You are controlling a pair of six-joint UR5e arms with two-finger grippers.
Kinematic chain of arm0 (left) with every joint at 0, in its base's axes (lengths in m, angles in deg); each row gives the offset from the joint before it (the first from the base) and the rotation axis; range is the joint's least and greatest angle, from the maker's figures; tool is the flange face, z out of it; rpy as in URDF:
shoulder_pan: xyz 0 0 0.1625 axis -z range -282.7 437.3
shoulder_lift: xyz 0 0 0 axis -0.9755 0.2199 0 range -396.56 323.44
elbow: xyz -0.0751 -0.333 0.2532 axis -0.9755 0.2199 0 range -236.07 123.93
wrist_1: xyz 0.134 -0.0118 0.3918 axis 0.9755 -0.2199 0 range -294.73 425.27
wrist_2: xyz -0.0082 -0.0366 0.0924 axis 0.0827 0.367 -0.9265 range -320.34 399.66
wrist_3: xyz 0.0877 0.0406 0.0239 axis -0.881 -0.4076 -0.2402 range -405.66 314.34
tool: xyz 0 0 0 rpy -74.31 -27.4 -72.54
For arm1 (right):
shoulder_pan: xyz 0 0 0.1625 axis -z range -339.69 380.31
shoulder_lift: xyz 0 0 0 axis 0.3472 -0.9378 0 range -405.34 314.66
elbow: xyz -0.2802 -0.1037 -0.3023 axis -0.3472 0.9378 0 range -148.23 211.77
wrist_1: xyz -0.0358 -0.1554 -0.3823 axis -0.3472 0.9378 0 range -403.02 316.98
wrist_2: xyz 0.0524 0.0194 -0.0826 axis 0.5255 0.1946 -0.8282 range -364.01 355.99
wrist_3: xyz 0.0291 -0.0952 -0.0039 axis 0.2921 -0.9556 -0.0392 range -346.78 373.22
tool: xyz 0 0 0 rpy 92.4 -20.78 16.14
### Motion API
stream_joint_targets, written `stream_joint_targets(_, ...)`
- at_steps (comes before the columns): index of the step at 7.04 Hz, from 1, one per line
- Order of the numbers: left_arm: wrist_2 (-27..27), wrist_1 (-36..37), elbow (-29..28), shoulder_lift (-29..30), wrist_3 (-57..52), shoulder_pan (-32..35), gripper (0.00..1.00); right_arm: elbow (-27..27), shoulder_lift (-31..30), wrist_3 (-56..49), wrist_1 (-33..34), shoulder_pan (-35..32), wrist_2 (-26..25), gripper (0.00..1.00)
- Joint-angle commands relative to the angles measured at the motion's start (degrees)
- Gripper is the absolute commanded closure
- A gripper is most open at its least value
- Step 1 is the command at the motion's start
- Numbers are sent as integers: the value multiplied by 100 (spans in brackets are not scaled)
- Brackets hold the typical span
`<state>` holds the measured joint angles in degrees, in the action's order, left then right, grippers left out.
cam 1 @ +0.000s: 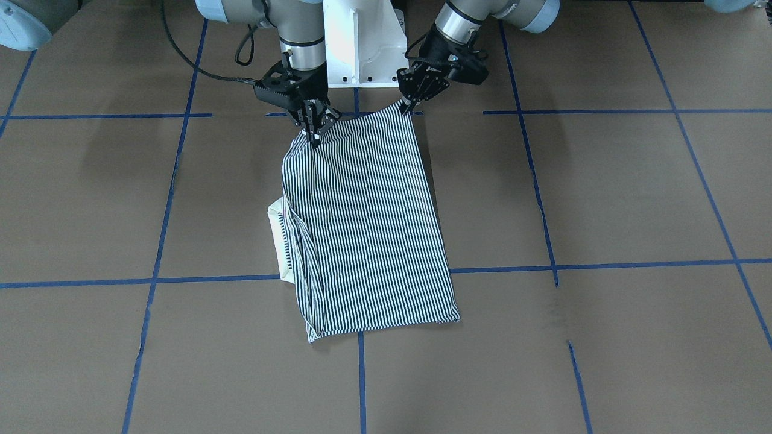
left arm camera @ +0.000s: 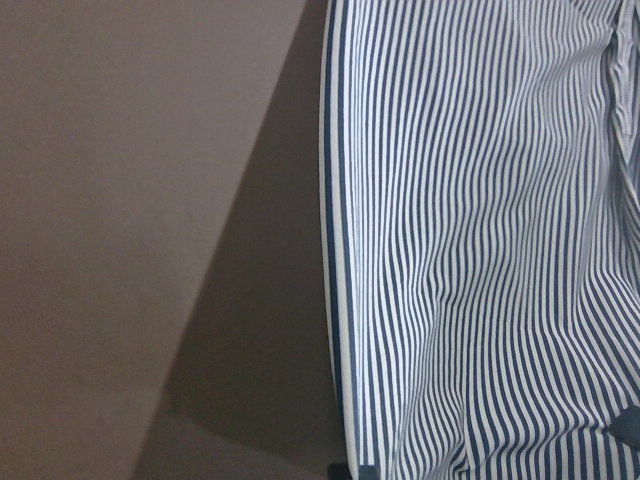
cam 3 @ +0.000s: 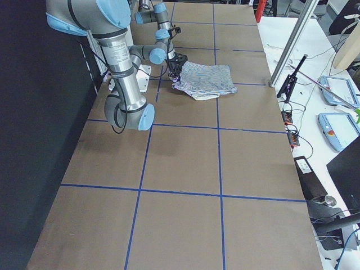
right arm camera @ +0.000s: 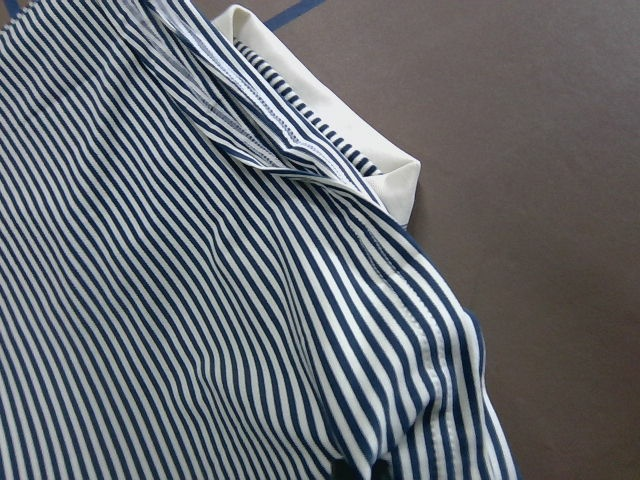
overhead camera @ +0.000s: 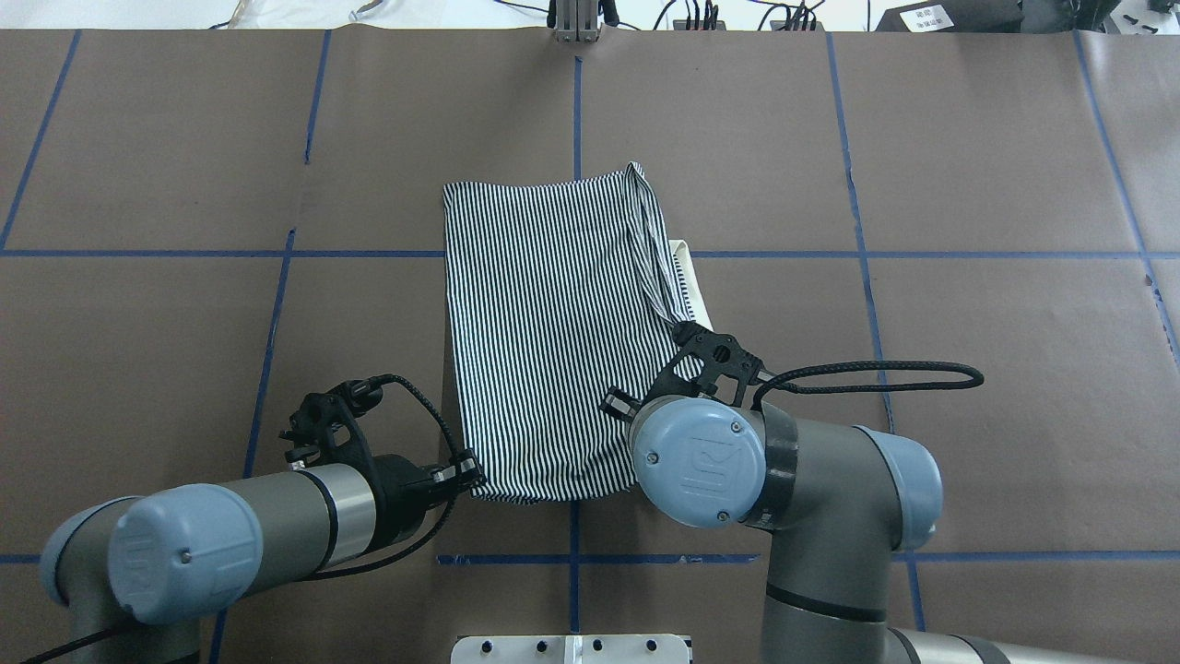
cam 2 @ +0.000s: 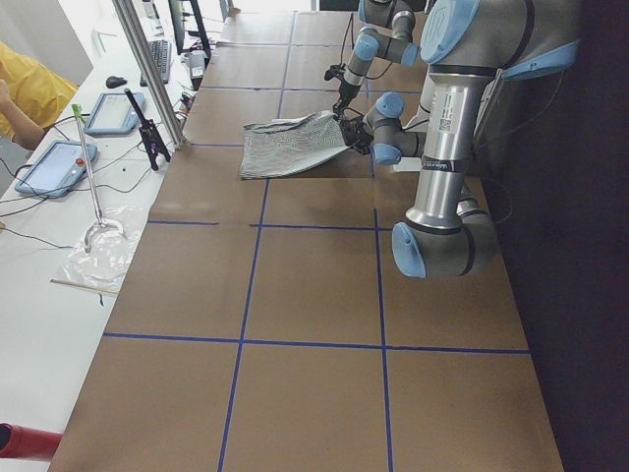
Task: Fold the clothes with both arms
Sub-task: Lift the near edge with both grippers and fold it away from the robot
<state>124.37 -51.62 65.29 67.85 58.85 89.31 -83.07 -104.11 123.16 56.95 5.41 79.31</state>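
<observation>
One polo shirt (cam 1: 368, 229), two arms (overhead camera: 304, 521) (overhead camera: 830, 480), two end effectors (cam 1: 410, 106) (cam 1: 315, 131)

The tabletop (cam 1: 603, 193) carries a brown covering divided into rectangles by blue tape lines (cam 1: 603, 264). A white pedestal (cam 1: 362, 42) stands at the middle of the robot-side edge. An aluminium post (cam 2: 149, 74) rises at the middle of the operators' edge. Beyond that edge, a white bench (cam 2: 39, 305) holds a tablet (cam 2: 54, 165), a second tablet (cam 2: 116, 111), a keyboard (cam 2: 158, 60), a mouse (cam 2: 116, 82) and a clear plastic bag (cam 2: 98, 258). A person in yellow (cam 2: 25, 93) is at the bench's outer side.
</observation>
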Motion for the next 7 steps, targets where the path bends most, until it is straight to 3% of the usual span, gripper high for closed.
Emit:
stream_joint_targets(1,176,1470,1271,62,-1,-32,100,-1063,-20,255,1002,311,0,100)
stream_joint_targets(3,442,1793,858,482,-166,64,100,-770,32,257,972,383,-35,100)
stream_joint_targets(5,503,1819,514,835,-1017,904,100,-628,216,-127,954,-176,0,100)
stream_joint_targets(7,705,1724,-424,1186,-1633,1626,100,465,733,-174,335,-660,9,100)
